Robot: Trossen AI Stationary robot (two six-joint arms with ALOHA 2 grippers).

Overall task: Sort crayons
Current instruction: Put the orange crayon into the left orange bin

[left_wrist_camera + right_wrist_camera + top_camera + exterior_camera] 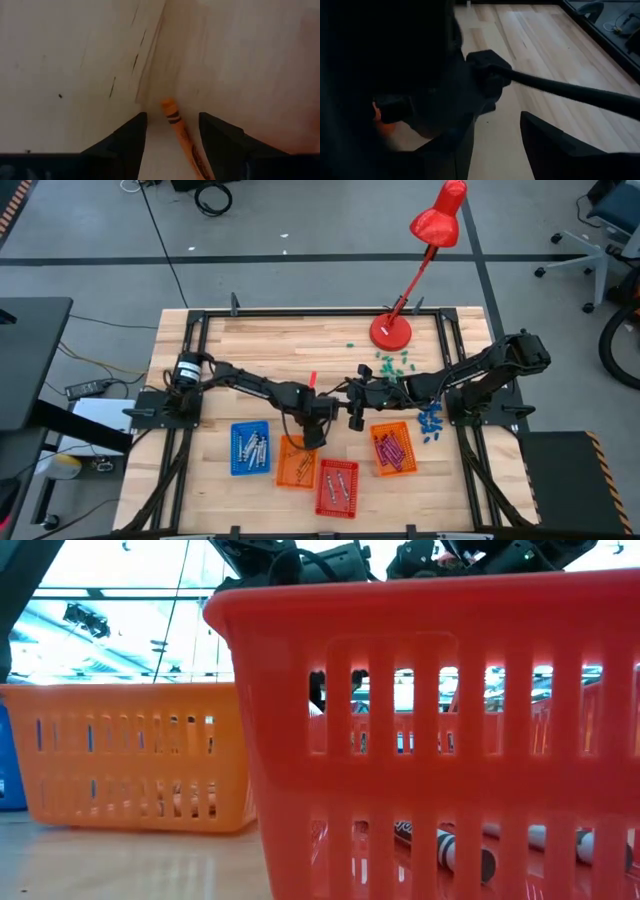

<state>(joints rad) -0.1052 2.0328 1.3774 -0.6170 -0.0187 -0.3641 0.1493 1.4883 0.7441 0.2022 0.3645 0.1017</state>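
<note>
An orange crayon (176, 125) lies on the bare wood between the spread fingers of the left gripper (172, 130), touching neither, so the gripper is released and holds nothing. In the high view that gripper (322, 408) sits near the table's middle, just behind the orange tray (296, 461). The right gripper (356, 402) is close beside it, fingers likewise parted and empty, leaving little room between the two arms. More crayons lie sorted in four trays along the front edge: blue tray (250, 448), orange, red tray (337, 487), and a second orange tray (393, 448) that seems to hold purple ones. Open wood remains at the back left. The butcher-block table (260, 345) also carries a red desk lamp (415, 265), scattered teal bits (393, 363) and blue bits (430, 423). Grey floor surrounds it.
</note>
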